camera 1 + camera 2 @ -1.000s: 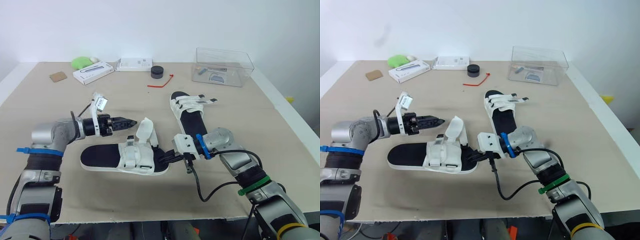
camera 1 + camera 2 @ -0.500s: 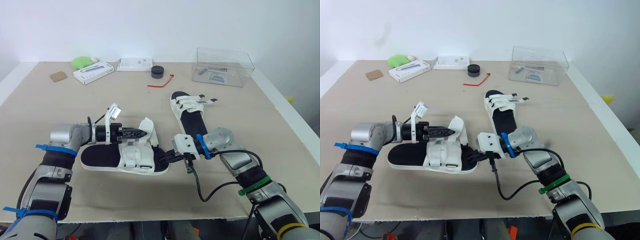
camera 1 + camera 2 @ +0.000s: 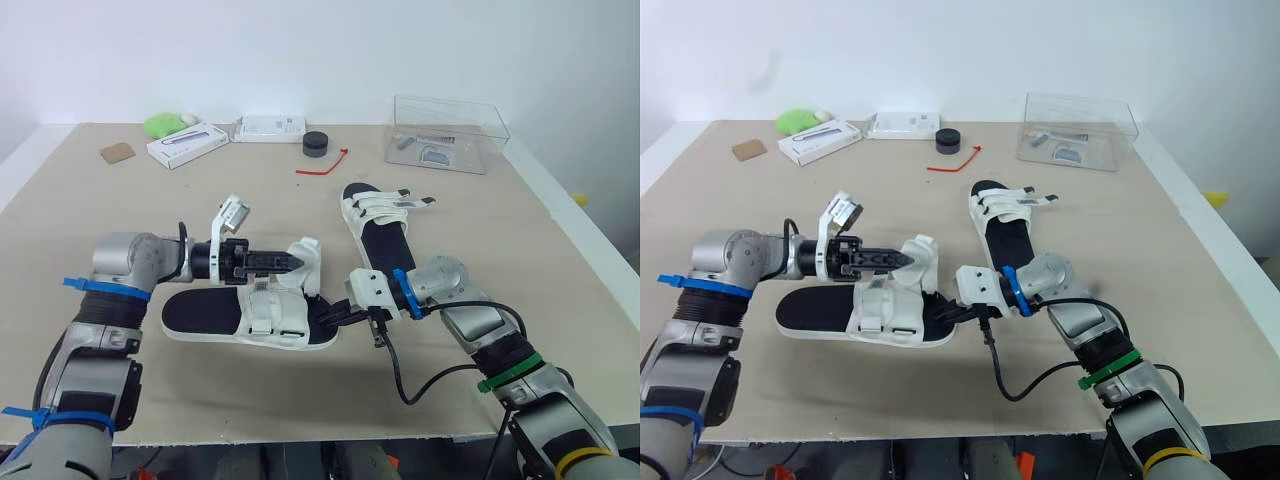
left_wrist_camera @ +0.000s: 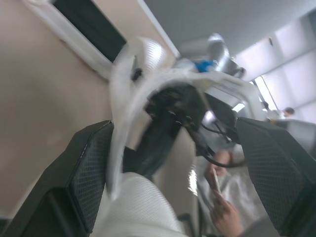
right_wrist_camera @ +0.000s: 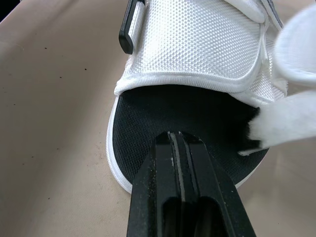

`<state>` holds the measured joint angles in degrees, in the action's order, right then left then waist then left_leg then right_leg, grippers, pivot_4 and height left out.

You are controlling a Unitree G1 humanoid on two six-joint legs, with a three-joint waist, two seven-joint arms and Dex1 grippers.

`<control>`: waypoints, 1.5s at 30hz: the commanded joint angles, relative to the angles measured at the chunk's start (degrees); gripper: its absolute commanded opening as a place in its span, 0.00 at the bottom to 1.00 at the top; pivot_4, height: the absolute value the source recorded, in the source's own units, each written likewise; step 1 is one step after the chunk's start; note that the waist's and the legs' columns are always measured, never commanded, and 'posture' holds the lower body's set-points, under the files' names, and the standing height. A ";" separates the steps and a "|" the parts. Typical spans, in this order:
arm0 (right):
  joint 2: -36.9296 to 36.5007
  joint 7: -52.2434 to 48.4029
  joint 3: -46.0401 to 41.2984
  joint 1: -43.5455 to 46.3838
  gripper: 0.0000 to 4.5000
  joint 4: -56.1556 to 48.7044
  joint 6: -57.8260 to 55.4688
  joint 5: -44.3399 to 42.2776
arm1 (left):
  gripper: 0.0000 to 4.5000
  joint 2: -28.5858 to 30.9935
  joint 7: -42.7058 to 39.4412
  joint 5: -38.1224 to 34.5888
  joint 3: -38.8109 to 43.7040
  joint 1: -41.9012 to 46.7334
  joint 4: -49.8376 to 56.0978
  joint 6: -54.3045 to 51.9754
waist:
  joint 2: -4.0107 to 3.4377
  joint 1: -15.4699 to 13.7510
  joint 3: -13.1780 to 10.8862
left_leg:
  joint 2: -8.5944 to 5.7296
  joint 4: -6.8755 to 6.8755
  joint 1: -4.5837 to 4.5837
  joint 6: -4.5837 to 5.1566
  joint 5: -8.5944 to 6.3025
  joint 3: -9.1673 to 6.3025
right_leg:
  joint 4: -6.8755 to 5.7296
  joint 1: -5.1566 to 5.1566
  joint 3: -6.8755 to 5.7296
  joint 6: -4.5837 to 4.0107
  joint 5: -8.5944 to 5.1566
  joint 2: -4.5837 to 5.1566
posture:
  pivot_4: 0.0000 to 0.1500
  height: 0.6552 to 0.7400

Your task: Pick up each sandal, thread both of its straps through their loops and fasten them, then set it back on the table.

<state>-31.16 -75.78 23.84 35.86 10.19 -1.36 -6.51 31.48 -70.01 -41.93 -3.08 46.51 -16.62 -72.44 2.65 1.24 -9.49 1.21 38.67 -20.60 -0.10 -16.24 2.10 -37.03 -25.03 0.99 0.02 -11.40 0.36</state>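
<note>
Two sandals are lying on the table (image 3: pixel 470 260). We are finding the near sandal (image 3: pixel 215 313) flat on its sole between the two arms. The far sandal (image 3: pixel 385 240) is resting beyond it, close to its toe end.

We are seeing the left gripper (image 3: pixel 290 263) hovering over the near sandal's upper with its jaws standing apart. The loose strap (image 3: pixel 305 262) is passing between them and is lying against one finger (image 4: pixel 89 173).

We are seeing the right gripper (image 3: pixel 330 315) at the toe end, jaws pressed together. Its fingertips (image 5: pixel 182 182) are bearing on the black footbed.
</note>
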 commanded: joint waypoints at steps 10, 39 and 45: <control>-1.75 0.19 1.21 -0.93 0.00 3.16 -0.98 3.90 | 0.89 5.61 -4.06 -1.20 -9.30 -3.88 15.57 0.81 | 0.00 -0.01 0.00 | -0.01 0.00 0.01 0.00 0.00 0.00 | 0.00 0.01 0.02 0.00 -0.01 0.01 | 1.00 1.00; -1.76 0.82 1.30 -1.41 0.00 2.89 -1.00 4.20 | 0.89 0.94 1.67 2.65 -14.73 0.05 9.06 -0.85 | -0.02 -0.06 0.02 | -0.07 0.07 0.17 0.05 0.03 -0.04 | -0.01 0.20 0.01 0.08 0.00 0.03 | 1.00 1.00; -1.89 0.76 1.32 -1.37 0.00 2.86 -0.98 4.35 | 0.89 -0.78 3.44 3.66 -13.86 0.65 6.30 0.47 | -0.04 -0.06 0.03 | -0.22 0.07 0.49 0.23 0.16 -0.19 | 0.00 0.62 0.02 -0.05 -0.08 0.09 | 1.00 1.00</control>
<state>-31.45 -74.87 23.98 35.84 10.95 -1.08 -5.61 31.09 -68.76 -40.45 -17.55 46.64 -8.73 -73.09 2.61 1.17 -9.46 0.91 38.73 -20.12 0.24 -16.02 1.84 -37.03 -24.38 1.04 -0.03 -11.48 0.46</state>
